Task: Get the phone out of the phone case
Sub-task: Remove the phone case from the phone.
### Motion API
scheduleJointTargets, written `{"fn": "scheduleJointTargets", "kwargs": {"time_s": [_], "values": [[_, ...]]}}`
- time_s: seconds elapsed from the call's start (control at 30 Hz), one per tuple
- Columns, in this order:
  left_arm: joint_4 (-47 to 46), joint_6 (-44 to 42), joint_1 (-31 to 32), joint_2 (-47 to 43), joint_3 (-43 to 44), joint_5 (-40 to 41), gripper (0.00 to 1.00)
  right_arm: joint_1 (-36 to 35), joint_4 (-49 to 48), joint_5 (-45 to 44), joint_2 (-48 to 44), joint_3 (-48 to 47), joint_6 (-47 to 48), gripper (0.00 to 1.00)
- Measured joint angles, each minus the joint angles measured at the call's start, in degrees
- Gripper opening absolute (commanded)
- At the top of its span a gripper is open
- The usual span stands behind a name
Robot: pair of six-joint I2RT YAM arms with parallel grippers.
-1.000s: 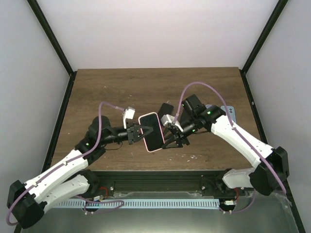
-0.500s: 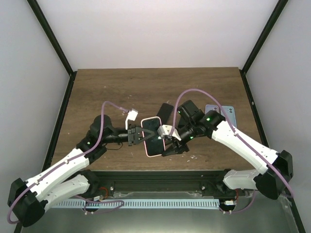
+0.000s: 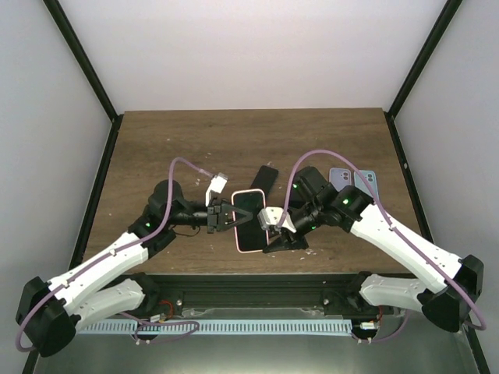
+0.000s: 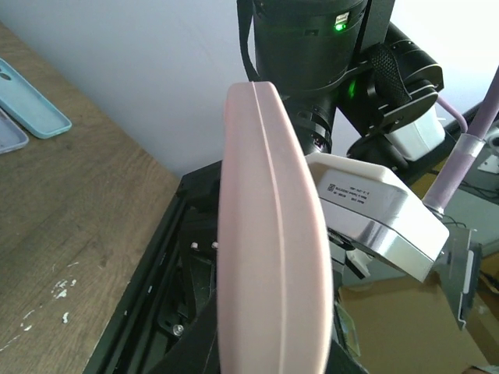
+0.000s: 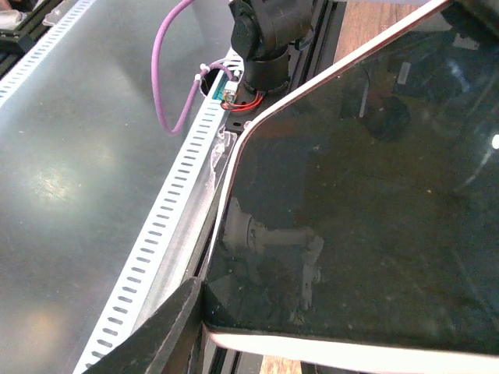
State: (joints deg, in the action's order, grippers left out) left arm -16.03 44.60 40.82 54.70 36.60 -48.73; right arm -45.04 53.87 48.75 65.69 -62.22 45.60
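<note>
Right claw (image 3: 273,232) has slid a little toward the near side over the last second and still sits at the right edge of the phone (image 5: 366,195). One finger (image 5: 168,335) is at a corner, but can't tell if it's clamped. Left claw (image 3: 224,216) is pinched on the left edge of the pink phone case (image 4: 273,257), phone inside, held over the table (image 3: 195,140) by its near edge. Just behind the case is a black slab (image 3: 265,178), two bluish cases (image 3: 365,184) lie to its right, and open wood lies beyond.
</note>
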Motion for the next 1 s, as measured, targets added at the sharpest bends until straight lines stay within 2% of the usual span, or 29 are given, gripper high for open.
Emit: {"fn": "scheduleJointTargets", "kwargs": {"time_s": [0.27, 0.6, 1.0], "values": [[-0.61, 0.46, -0.52, 2.58, 1.49, -4.24, 0.0, -1.22, -0.07, -2.27, -0.76, 0.24, 2.27, 0.31], [-0.61, 5.79, -1.16, 4.24, 2.45, -6.49, 0.0, -1.81, -0.44, -5.11, -1.03, 0.24, 6.71, 0.27], [-0.13, 6.4, -1.9, 2.51, 2.47, -6.16, 0.0, -2.25, -4.2, -4.85, 0.26, 0.52, 4.33, 0.22]]}}
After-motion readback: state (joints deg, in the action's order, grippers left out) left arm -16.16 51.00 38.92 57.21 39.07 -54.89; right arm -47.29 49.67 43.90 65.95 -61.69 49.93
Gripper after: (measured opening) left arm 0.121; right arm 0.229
